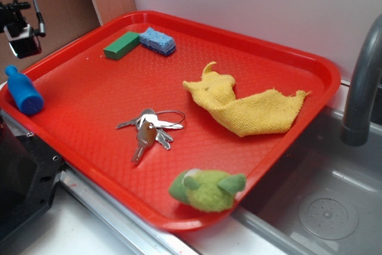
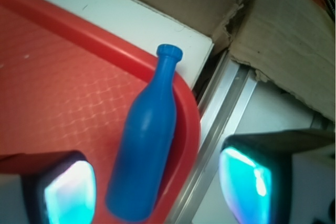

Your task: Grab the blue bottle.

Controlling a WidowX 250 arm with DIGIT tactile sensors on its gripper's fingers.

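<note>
The blue bottle (image 1: 24, 92) lies on its side against the left rim of the red tray (image 1: 89, 88), with its neck pointing up-left. In the wrist view the blue bottle (image 2: 147, 140) lies lengthwise on the tray's raised rim, cap away from me. My gripper (image 2: 157, 187) hovers over its thick end, open. The left finger (image 2: 68, 192) is over the tray floor and the right finger (image 2: 247, 179) is beyond the rim, so the bottle's base sits between them untouched. In the exterior view part of my gripper (image 1: 21, 31) shows at the upper left edge and the black base at the lower left.
On the tray lie a green block (image 1: 121, 45), a blue sponge (image 1: 157, 40), a bunch of keys (image 1: 149, 128), a yellow cloth (image 1: 245, 106) and a green plush toy (image 1: 208, 189). A metal rail (image 2: 220, 129) runs beside the rim; cardboard (image 2: 283, 35) stands behind. A grey faucet (image 1: 361, 88) rises right.
</note>
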